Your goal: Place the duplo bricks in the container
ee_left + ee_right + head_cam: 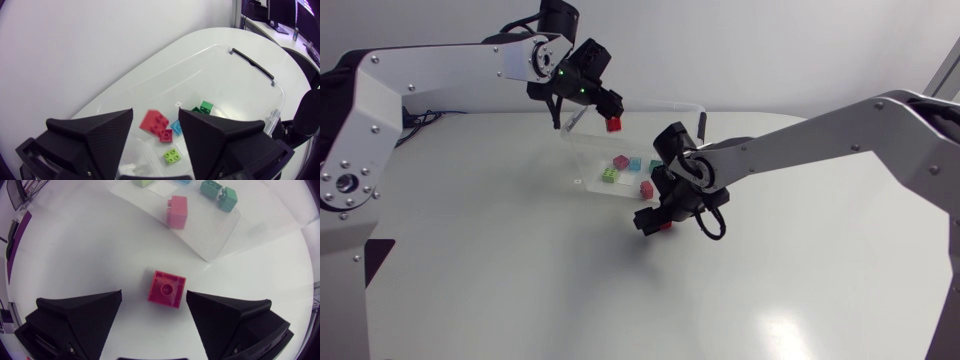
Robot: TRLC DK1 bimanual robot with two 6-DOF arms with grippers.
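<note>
Above the clear container [665, 103] near the table's [520, 280] far edge, the left tool [156, 113] gapes wide. A red brick [155, 122] sits loose between its fingers, touching neither, seemingly set to drop in. The right tool [154, 295], also open, straddles a second red brick [166, 288] on the table beside the container's near wall, apparently poised to grip.

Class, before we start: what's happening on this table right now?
Two arms are putting duplo bricks into a clear container. The left end effector is open above it, with a red brick between its fingers, touching neither. The right end effector is open around a second red brick lying on the table just outside. A pink brick and a lime-green brick already lie inside.
</note>
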